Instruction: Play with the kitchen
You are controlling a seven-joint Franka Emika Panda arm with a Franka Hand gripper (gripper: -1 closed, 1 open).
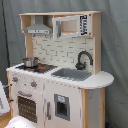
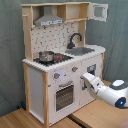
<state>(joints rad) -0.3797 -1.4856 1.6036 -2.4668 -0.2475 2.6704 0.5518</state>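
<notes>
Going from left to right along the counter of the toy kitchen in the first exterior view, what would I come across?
Small pot on the stove → sink → black faucet behind the sink's right end → rounded end of the countertop.

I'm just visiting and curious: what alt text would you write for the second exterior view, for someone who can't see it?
A white robot arm reaches from the second exterior view's right toward the front panel of a tall toy kitchen of light wood and white panels. A small pot sits on the stove, beside a sink with a black faucet, under a grey hood.
</notes>
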